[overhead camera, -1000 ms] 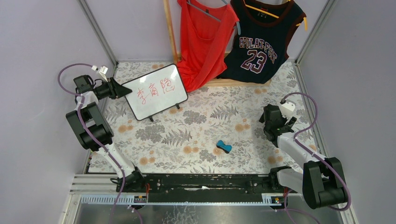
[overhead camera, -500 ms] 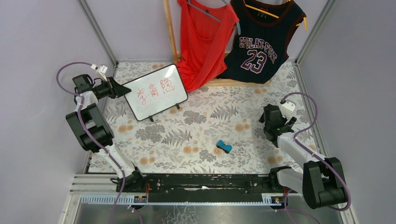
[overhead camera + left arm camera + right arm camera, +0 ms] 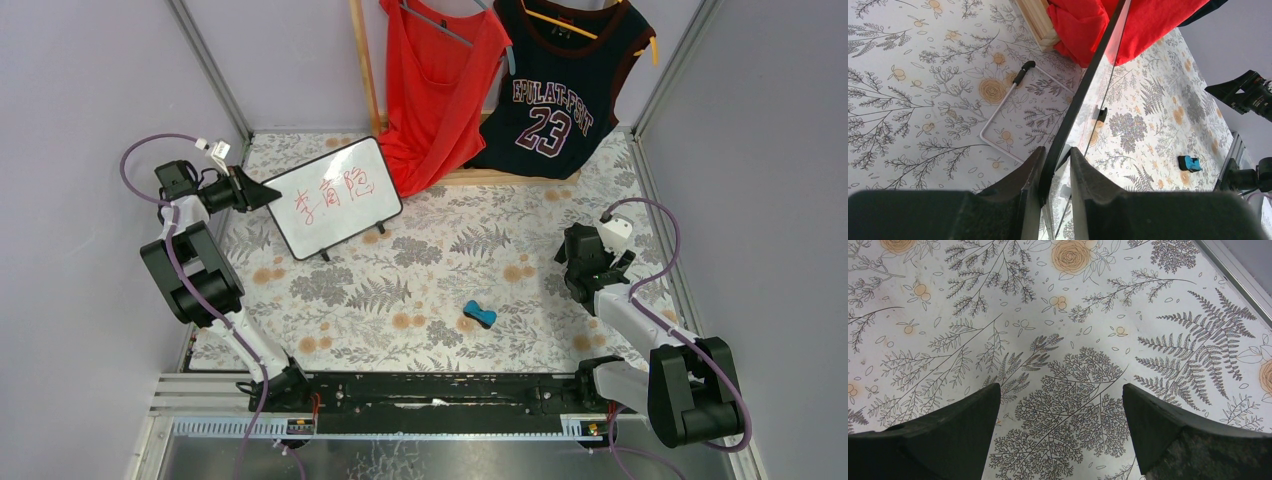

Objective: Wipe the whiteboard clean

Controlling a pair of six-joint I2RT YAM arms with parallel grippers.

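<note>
At far left, whiteboard (image 3: 333,197) lengthwise toward far-right

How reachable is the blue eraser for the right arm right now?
Probably yes: the right gripper is open and empty, and only bare tablecloth lies between it and the eraser.

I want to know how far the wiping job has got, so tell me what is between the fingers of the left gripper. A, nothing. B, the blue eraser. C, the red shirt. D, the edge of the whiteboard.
D: in the left wrist view the black edge of the whiteboard runs between the fingers of the left gripper, while the blue eraser lies apart on the table.
</note>
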